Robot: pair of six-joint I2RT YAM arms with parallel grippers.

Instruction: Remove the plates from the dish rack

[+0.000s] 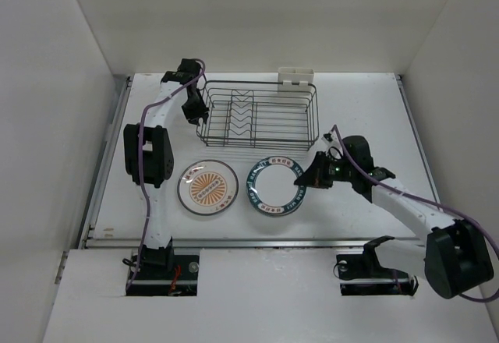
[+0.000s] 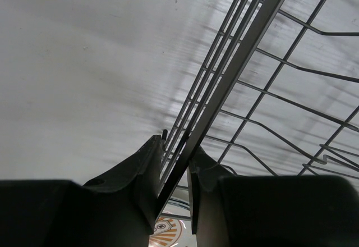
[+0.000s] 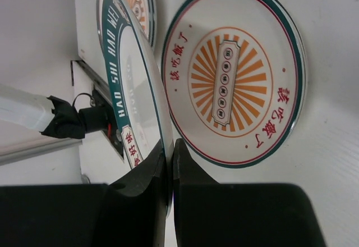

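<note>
The dish rack [image 1: 261,117] shows no plate inside, and the left gripper [image 2: 176,163] is clamped on its side rim wire. The teal-rimmed plate [image 3: 132,78] stands tilted in the right gripper [image 3: 170,163], pinched at its rim. A sunburst plate [image 3: 233,73] lies flat just beside these fingers. The held plate looks stiff and glazed, so probably slippery and breakable; the thin rim seems the natural place to hold it.

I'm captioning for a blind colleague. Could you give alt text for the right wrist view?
The right gripper pinches the rim of a teal-banded plate held at a tilt. Beside it a sunburst plate lies flat on the white table, with a second sunburst plate partly hidden behind.
</note>
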